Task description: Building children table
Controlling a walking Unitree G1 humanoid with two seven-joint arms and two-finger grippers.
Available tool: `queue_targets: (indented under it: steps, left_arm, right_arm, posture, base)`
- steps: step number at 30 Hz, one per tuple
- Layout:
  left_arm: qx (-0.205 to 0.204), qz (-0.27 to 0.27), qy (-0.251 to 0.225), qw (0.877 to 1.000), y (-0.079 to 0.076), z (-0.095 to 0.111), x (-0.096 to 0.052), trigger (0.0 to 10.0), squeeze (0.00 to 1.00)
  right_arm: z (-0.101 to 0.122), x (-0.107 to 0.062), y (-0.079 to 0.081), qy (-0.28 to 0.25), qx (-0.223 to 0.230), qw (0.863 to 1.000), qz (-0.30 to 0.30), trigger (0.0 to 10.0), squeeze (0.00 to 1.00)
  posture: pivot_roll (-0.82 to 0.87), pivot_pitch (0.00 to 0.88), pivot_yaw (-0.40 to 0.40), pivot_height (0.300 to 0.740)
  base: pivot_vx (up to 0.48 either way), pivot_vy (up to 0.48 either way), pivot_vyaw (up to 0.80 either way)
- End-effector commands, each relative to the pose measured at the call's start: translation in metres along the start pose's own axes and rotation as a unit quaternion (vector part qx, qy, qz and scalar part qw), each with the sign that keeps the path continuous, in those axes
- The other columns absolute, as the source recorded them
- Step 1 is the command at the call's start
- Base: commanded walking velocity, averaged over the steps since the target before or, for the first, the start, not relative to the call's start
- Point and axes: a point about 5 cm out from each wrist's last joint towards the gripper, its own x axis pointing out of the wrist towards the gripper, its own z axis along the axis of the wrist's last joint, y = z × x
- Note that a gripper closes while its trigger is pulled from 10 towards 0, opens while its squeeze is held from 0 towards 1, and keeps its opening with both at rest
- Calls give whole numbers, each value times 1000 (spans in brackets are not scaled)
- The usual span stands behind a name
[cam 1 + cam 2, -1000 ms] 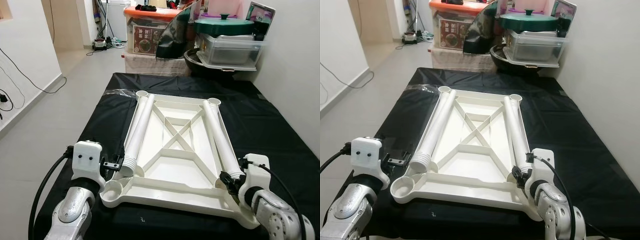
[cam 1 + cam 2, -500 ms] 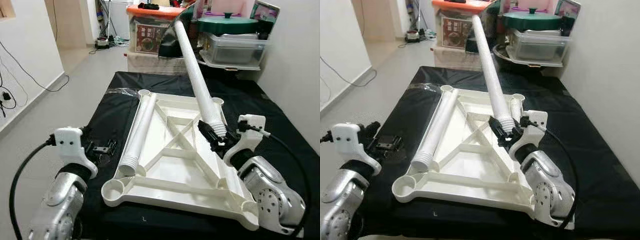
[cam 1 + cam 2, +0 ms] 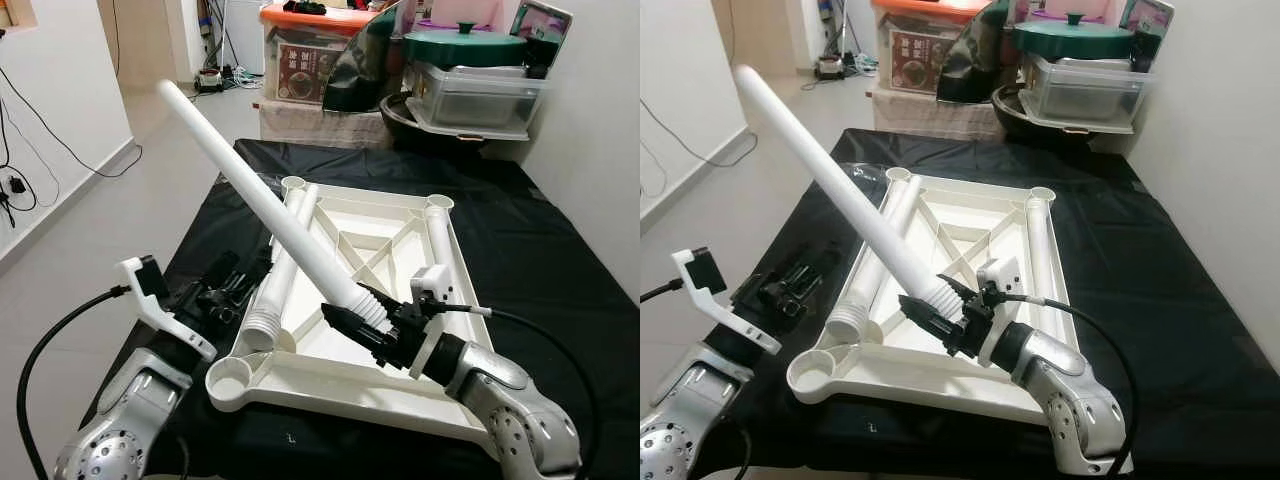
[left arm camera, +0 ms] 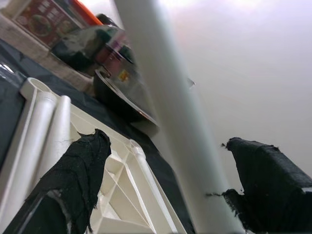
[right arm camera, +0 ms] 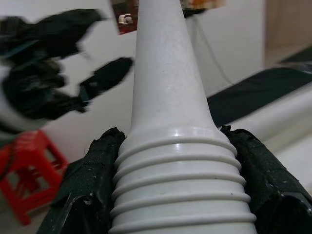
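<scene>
- Tabletop [image 3: 370, 215] lay upside down on the desk [image 3: 540, 250].
- Two legs [image 3: 285, 265] lay along its left edge.
- Another leg [image 3: 250, 195] slanted up leftward above them, threaded end in right gripper [image 3: 352, 327].
- Left gripper [image 3: 222, 288] sat left of tabletop.
- Storage bins [image 3: 470, 85] stood behind desk.

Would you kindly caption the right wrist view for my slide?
Right hand clamped on the threaded end of a white table leg, left hand open beyond.

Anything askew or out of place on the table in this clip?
One white table leg slants up across the upturned tabletop frame, its threaded end gripped in the right claw, not standing in a corner socket. The open left claw flanks it. Other legs lie flat on the frame.
</scene>
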Motion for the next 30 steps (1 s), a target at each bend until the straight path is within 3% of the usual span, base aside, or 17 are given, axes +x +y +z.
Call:
queue_targets:
  steps: [1,10,15,21,25,29,30]
  left_arm:
    - [-18,10,8,1000,6,0,1,10000,0]
    - [-43,18,-2,999,12,5,-1,10000,0]
    - [-44,-13,-16,999,4,16,7,10000,0]
    - [-40,-50,-20,998,-9,25,15,10000,0]
    - [-48,-22,-31,998,3,32,15,10000,0]
    - [-51,-15,-37,998,6,35,14,10000,0]
    - [-53,-13,-42,998,8,39,14,8824,0]
  right_arm:
    - [5,-2,6,-21,-4,999,32,0,0]
    - [-4,-7,16,-9,-5,997,78,0,0]
    - [-18,-11,20,27,-7,994,103,0,0]
    - [-20,-10,17,30,-10,995,96,0,0]
    - [-19,-14,23,32,-9,991,131,0,0]
    - [-19,-17,25,37,-9,989,143,0,0]
    - [-21,-20,25,44,-11,988,148,0,0]
  posture:
    - [50,0,-91,740]
    - [47,0,-86,740]
    - [48,0,-87,740]
    - [50,0,-91,740]
    - [46,0,-86,740]
    - [46,0,-86,740]
    - [46,0,-86,740]
  base:
    - [0,0,0]
    - [0,0,0]
    - [0,0,0]
    - [0,0,0]
    - [0,0,0]
    - [0,0,0]
    - [0,0,0]
